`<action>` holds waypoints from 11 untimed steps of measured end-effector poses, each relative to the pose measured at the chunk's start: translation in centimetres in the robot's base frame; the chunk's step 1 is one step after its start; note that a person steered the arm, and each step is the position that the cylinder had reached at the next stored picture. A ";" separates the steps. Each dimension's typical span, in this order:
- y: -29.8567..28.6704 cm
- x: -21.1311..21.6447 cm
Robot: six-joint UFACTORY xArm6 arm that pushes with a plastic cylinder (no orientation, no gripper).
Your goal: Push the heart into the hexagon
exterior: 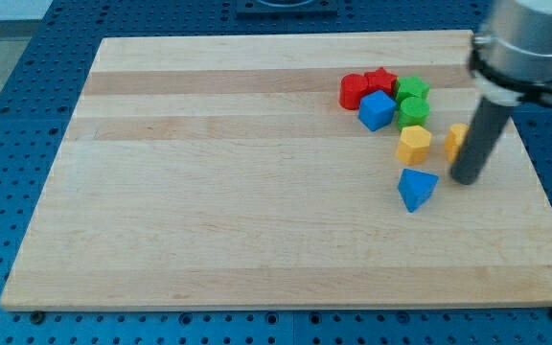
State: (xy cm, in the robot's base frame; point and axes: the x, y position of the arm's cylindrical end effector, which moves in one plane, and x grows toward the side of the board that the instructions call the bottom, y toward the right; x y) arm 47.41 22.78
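The yellow hexagon (413, 144) lies on the wooden board (257, 192) at the view's right. A yellow block (455, 140), which I take to be the heart, lies just right of it and is partly hidden behind my rod. My tip (467, 180) rests on the board just below the heart and to the right of the blue triangle (416, 188). The tip looks close to the heart, but I cannot tell if it touches.
A cluster sits above the hexagon: a red round block (354, 91), a red star (380, 80), a green star (411, 89), a green round block (413, 110) and a blue cube (376, 110). The board's right edge (535, 172) is near my rod.
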 end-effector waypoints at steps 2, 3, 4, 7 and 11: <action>5.9 -3.2; 1.1 -3.4; -4.7 -3.2; -7.6 -0.8; -14.3 -1.7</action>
